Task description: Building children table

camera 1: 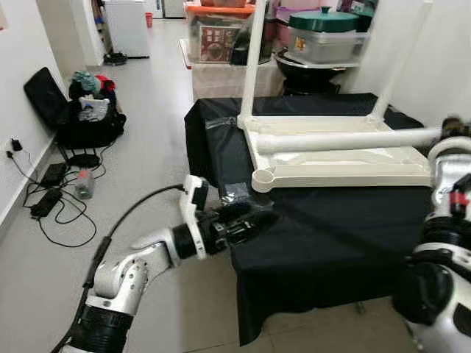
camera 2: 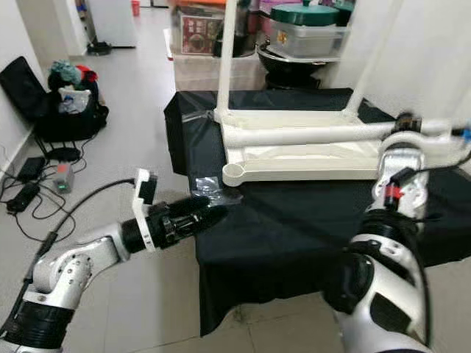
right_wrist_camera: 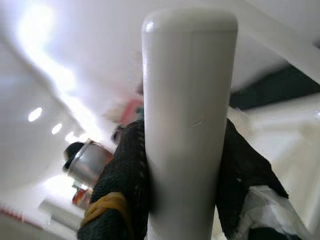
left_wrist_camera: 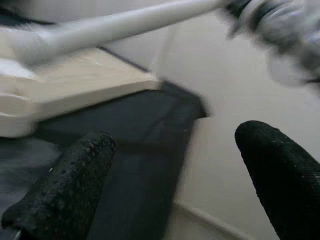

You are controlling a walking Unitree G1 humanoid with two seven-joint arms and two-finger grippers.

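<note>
A cream children's tabletop point(camera 1: 346, 173) lies upside down on a surface covered with black cloth point(camera 1: 331, 228). Two legs point(camera 1: 252, 66) stand upright in its far corners. An empty round socket point(camera 1: 263, 179) shows at its near left corner. My right gripper point(camera 1: 452, 129) is shut on one end of a loose cream leg point(camera 1: 346, 140), which lies level across the tabletop. The right wrist view has this leg point(right_wrist_camera: 187, 100) clamped between the black fingers point(right_wrist_camera: 120, 175). My left gripper point(camera 1: 257, 220) hovers open at the cloth's near left corner, below the socket, holding nothing.
A black bag point(camera 1: 85, 118) with clothes sits on the floor at the left, with cables and power bricks point(camera 1: 51, 191) near the wall. Storage boxes and a green-lidded pot point(camera 1: 324, 33) stand behind the table. Clear plastic wrap point(camera 1: 235, 193) lies on the cloth.
</note>
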